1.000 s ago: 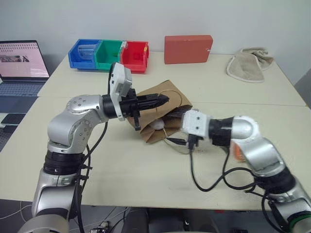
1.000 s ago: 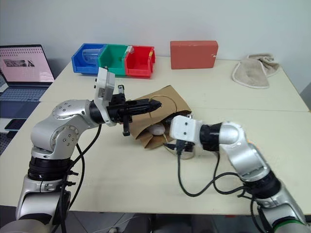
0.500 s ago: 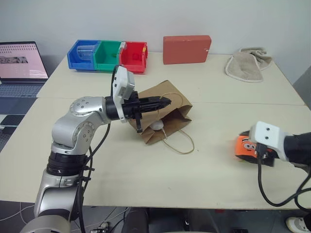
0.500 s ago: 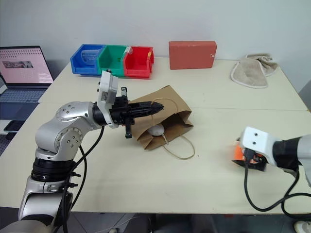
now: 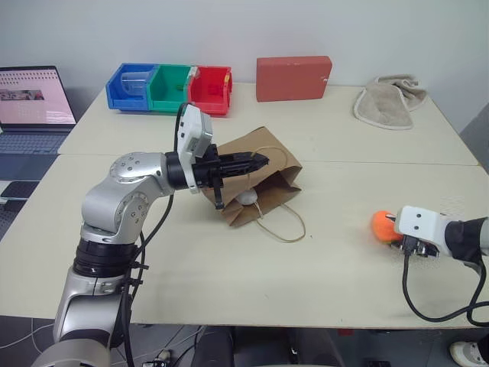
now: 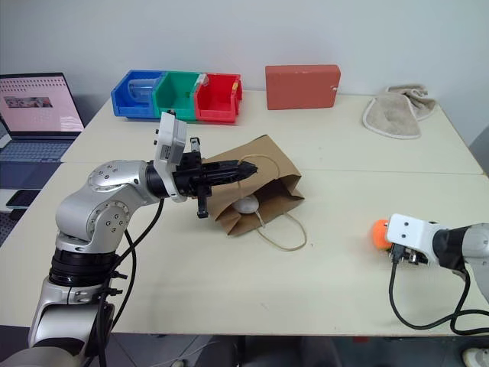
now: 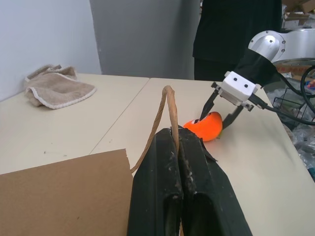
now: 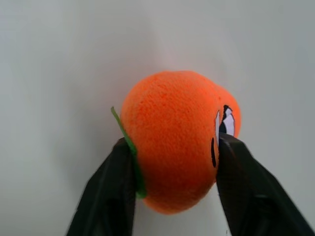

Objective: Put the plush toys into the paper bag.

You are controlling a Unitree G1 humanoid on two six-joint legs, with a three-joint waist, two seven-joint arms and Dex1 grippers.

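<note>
Squeezing the orange plush toy between both fingers, the right gripper grasps its soft, light middle; left gripper clenched on the paper bag handle

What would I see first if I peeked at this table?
Probably the bright orange plush toy near the table's right edge, squeezed between the right gripper fingers. Next, the brown paper bag lying on its side in the middle, with the white plush toy peeking from its mouth while the left gripper pinches a handle. At the back sit blue, green and red bins and a red box.
</note>
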